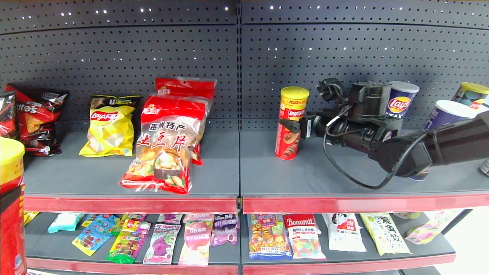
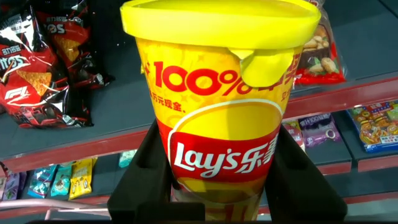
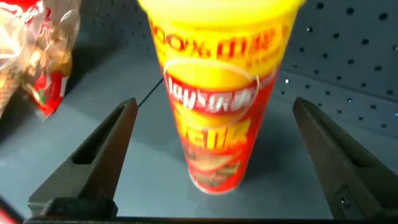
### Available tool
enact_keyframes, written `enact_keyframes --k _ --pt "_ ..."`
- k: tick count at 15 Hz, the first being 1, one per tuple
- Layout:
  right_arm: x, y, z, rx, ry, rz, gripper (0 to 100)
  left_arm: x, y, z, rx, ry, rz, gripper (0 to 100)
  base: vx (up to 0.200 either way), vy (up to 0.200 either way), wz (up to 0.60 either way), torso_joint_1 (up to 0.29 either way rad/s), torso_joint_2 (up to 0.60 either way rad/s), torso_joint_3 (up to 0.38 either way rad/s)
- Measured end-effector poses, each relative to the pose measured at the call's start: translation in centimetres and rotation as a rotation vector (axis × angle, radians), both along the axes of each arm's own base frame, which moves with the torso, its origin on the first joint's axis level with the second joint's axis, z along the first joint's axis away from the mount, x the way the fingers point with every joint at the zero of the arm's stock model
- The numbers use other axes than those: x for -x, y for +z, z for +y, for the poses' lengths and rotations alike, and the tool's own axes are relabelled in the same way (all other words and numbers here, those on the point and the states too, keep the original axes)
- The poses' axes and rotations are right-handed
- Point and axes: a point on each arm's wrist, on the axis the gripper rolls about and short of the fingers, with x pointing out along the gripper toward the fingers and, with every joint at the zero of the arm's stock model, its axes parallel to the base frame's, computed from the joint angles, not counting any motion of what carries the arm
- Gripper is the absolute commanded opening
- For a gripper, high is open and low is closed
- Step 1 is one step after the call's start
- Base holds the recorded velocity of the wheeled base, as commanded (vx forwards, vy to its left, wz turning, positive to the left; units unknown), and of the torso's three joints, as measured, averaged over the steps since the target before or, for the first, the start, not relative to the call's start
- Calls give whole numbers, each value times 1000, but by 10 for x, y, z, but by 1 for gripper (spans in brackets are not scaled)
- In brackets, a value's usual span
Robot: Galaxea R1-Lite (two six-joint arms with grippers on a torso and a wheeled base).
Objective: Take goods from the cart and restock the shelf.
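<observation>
Two black fingers (image 3: 106, 149) of the right gripper (image 3: 214, 109) stood wide apart. The standing can (image 1: 292, 103) was between them with a gap on each side, so neither finger pressed it. That red can with a yellow lid stood upright on the shelf (image 1: 305, 176), close to the seam between its two boards.

The left gripper (image 2: 221, 177) was clamped on a second can (image 2: 217, 106), also red with a yellow lid. It held this one upright, far to the left of the standing can and nearer the camera than the shelf's red edge.

Just left of the standing can, past the seam, two large red snack bags (image 1: 164, 149) leaned one behind the other. Farther left sat a yellow chip bag (image 1: 109, 128), then dark chip bags (image 1: 38, 118). To the right of the standing can, behind the right arm, stood blue chip cans. Below it, sweets packets (image 1: 198, 238) lay flat in a row on the lower shelf (image 1: 344, 265).
</observation>
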Motion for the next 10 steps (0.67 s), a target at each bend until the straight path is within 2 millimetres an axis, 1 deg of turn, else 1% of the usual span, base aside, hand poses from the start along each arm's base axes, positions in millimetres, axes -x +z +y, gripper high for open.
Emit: enact_keyframes --k 10 --pt "-20 -6 7 1 -25 -11 100 -2 -4 0 3 -5 18 0 0 0 0 0 0 0"
